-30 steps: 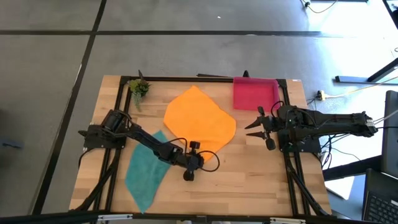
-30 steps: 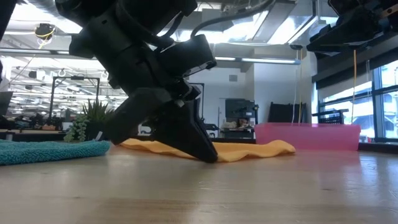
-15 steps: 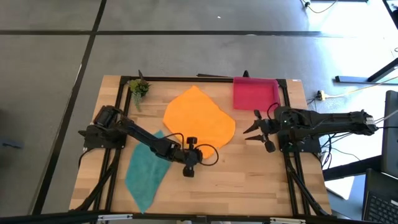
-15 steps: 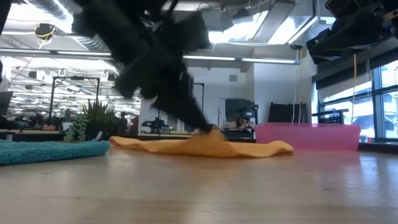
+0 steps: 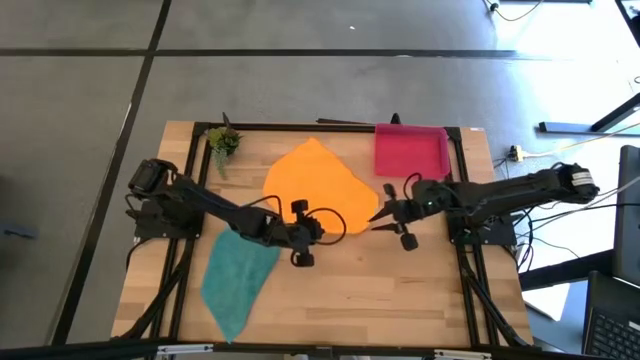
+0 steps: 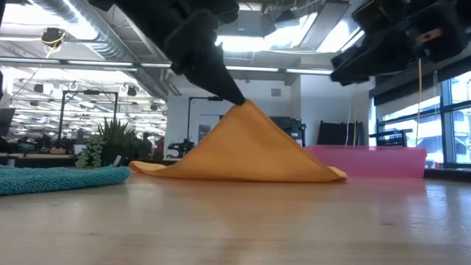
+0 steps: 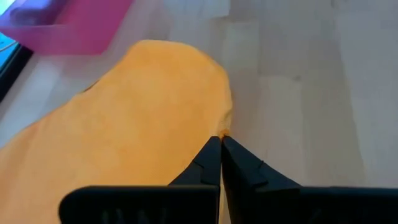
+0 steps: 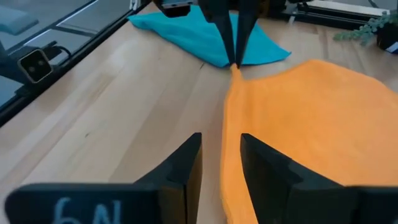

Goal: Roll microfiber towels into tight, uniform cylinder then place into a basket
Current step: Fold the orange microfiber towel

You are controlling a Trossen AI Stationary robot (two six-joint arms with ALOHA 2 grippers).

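orange towel (image 6: pixel 246 151) corner pinched, lifted by left gripper (image 7: pixel 221 144)

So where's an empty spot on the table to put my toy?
The bare wood along the near edge of the table, right of the teal towel, is free. The middle is crowded: the left claw pinches the orange towel, with the right claw beside it.

— What sort of place is this?
— An open-plan robotics lab or workshop. A wooden table (image 5: pixel 400 290) in a black frame stands on a grey concrete floor (image 5: pixel 80 90), with cables (image 5: pixel 560 145) trailing beside it.
— And beyond the table?
— Exposed ducts (image 6: pixel 96 33) and strip lights (image 6: pixel 309 71) overhead, rows of workbenches (image 6: pixel 37 151), a potted plant (image 6: pixel 110 140), and tall windows (image 6: pixel 456 125) on one side.
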